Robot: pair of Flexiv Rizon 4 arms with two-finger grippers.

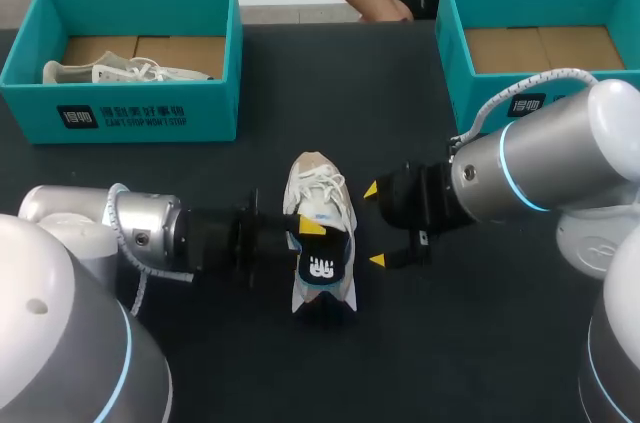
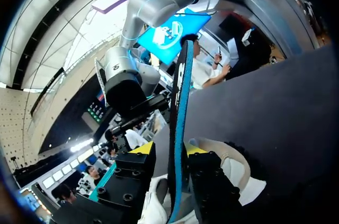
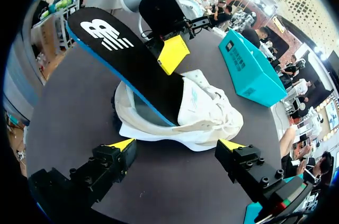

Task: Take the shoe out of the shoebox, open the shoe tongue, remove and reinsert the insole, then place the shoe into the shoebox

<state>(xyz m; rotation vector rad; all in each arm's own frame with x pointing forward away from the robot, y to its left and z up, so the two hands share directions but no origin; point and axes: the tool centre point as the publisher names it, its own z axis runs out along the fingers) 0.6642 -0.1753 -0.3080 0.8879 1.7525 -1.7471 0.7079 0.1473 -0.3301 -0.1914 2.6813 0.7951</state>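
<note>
Left pincer: Your left pincer (image 2: 169,150) is closing on a thin black insole with a white logo and a blue rim (image 2: 180,91). One yellow-tipped finger is beside each flat face. It comes in from 9 o'clock of the shoe.

Insole: One end sits down inside the shoe's opening. The logo end slants up and out, clear of the shoe.

Shoe: The cream-white lace-up trainer (image 1: 318,198) stands on its sole at the middle of the black table (image 1: 480,343). Its toe points to 12 o'clock, away from you, and it is outside both boxes.

Right pincer: Your right pincer (image 3: 177,144) is spread wide and holds nothing. It sits just beside the shoe at 3 o'clock, without touching it.

Boxes: A teal cardboard shoebox (image 1: 470,53) stands at 2 o'clock of the shoe and shows only its brown floor. A matching teal shoebox (image 1: 150,113) at 10 o'clock holds a second pale shoe (image 1: 120,71).

Done, as it appears: The shoe is out of its box. The opening looks loose enough for the insole to pass.

In hand: This is the insole step. You cannot tell from this moment alone whether the insole is coming out or going back in.

Left to do: Seat the insole flat inside the shoe, let go of it, then lift the shoe into a shoebox.
</note>
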